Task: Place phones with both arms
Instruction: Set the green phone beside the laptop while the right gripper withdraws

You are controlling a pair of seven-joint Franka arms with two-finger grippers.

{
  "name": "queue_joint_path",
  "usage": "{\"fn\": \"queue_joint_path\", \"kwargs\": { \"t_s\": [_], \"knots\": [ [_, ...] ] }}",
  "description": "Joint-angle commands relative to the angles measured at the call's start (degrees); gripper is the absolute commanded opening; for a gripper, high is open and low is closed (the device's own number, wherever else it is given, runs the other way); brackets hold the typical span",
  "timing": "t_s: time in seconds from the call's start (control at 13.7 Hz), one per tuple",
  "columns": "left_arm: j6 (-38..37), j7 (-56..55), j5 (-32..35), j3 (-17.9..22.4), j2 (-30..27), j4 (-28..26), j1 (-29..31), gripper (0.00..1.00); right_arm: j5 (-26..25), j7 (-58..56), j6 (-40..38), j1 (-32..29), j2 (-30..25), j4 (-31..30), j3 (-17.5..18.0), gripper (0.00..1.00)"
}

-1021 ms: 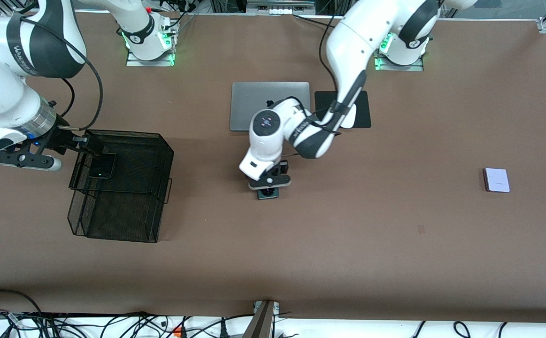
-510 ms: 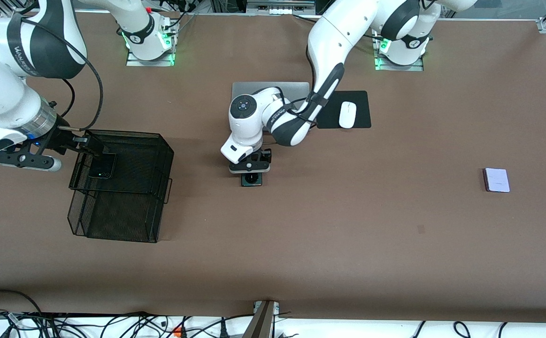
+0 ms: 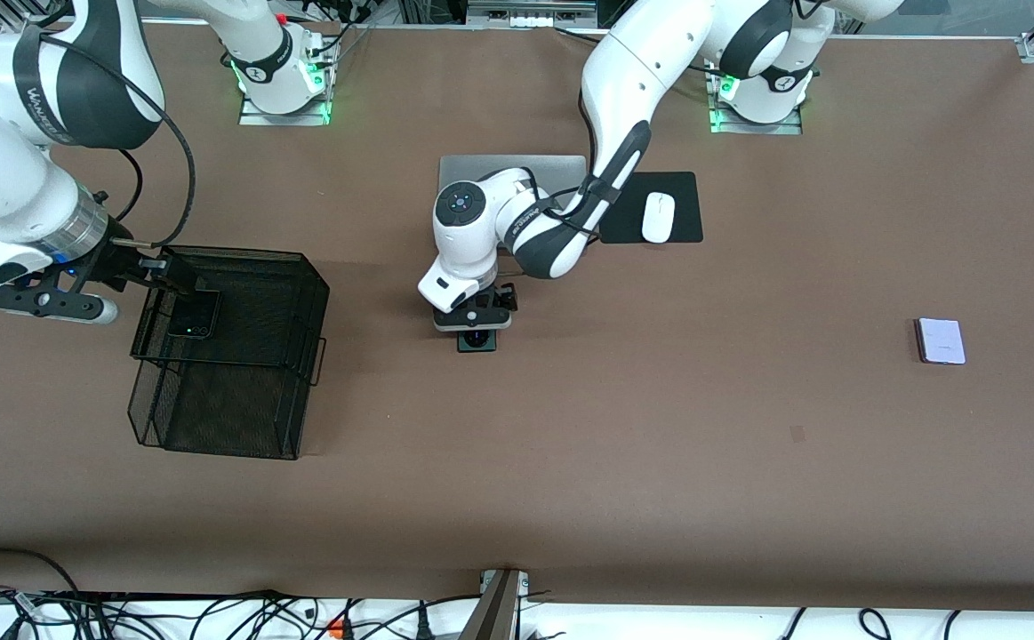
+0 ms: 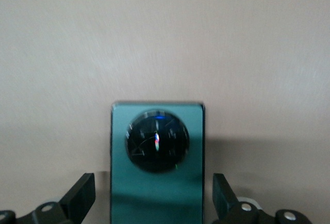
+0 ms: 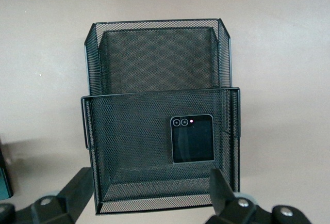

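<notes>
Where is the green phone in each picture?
Front view: the green phone lies on the brown table, mid-table, poking out under the left gripper.
Left wrist view: green phone fills the lower middle, between the open fingers, not touching them.
Right wrist view: only a dark green sliver at the picture's edge, probably it.
Shared landmark: the brown table.

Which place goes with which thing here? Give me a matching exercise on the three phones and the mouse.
Things:
1. black phone
2. green phone
3. lilac phone
4. mouse

Places:
A. on the black pad
B. on bare table toward the left arm's end
C. in the mesh tray's upper tier
D. on the table between the left gripper's open fingers

Pairs: 1-C, 2-D, 3-B, 4-A
</notes>
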Motion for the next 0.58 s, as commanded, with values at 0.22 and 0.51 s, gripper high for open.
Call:
{"fn": "queue_joint_path", "kwargs": {
  "t_s": [0.22, 0.51],
  "knots": [
    [-6.6, 0.2, 1.2, 0.9, -7.7, -3.7, 5.0, 1.00, 1.9, 0.3, -5.4, 0.7, -0.5, 1.3, 3.9, 1.00],
    [-6.8, 7.8, 1.5, 1.0, -14.8, -15.2, 10.8, 1.00, 10.1, 7.6, -4.6, 2.5, 2.4, 3.8, 11.1, 1.00]
  ]
}}
